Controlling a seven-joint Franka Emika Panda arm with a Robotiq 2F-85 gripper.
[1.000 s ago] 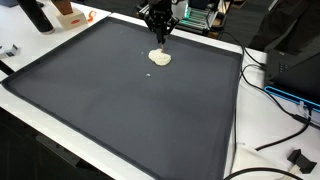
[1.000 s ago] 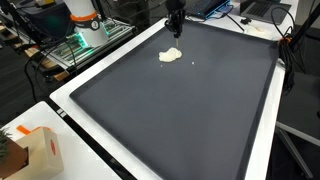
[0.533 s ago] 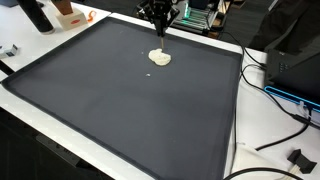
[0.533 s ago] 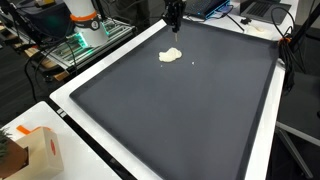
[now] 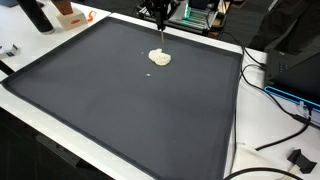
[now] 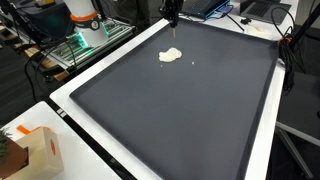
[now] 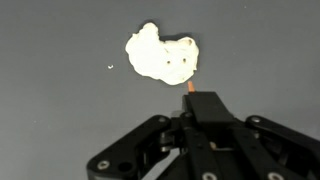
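**Exterior view.** The claw (image 5: pixel 158 12) hangs above the far side of a pale lump (image 5: pixel 160 57), which lies on the black mat (image 5: pixel 120 115) covering the bench. A thin stick (image 5: pixel 160 32) points down from the claw toward the lump. A second ago the claw sat low, its tip close over the lump; it has since climbed straight up, and open mat now shows between stick and lump. The lump has not moved. A tiny pale crumb (image 5: pixel 151 72) lies just beside the lump on its near side.

**Exterior view, opposite angle.** The same rise shows here: the claw (image 6: pixel 172 10) is now near the top edge of the frame, above and beyond the lump (image 6: pixel 171 55). The stick (image 6: pixel 175 28) ends short of the lump. The crumb (image 6: pixel 193 63) rests close beside the lump, and the mat (image 6: pixel 180 115) stretches away toward the camera.

**Wrist view.** The claw (image 7: pixel 190 98) has its fingers drawn in narrow, pinching the reddish stick (image 7: pixel 188 88), whose tip hovers just off the edge of the lump (image 7: pixel 160 55). The crumb (image 7: pixel 109 67) lies apart from the lump on its other side. Judging by the lift, contact with the lump appears to be broken, with the stick kept in the grip.
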